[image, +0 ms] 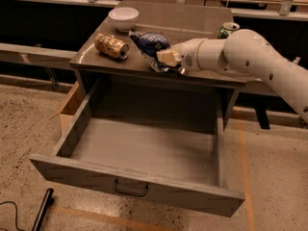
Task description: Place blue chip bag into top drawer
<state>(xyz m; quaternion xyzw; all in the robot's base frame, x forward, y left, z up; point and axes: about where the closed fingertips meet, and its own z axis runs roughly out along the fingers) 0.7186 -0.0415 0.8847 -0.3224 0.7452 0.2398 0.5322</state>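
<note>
At the tabletop [192,23] front edge, the tool [168,58] clamps one end of the blue chip bag [150,42], seemingly light, crushable, slippery.

Smooth white rounded arm [250,57], small dark holes; seemingly cream jaws over the tabletop [192,18].

One camera, high and in front of the cabinet, looking down at it.

The view is tilted downward and faces the open front at a middle distance, near enough that the cabinet fills most of the frame. The gripper [169,59] is a little above the frame's centre, clamped on the blue chip bag [150,42]. Its arm [255,57] enters from the right edge. Below the gripper, closer to the camera, lies the top drawer [192,196]. Behind the gripper the table top [192,18] runs to the upper edge, and the floor [269,167] fills the lower corners.
</note>
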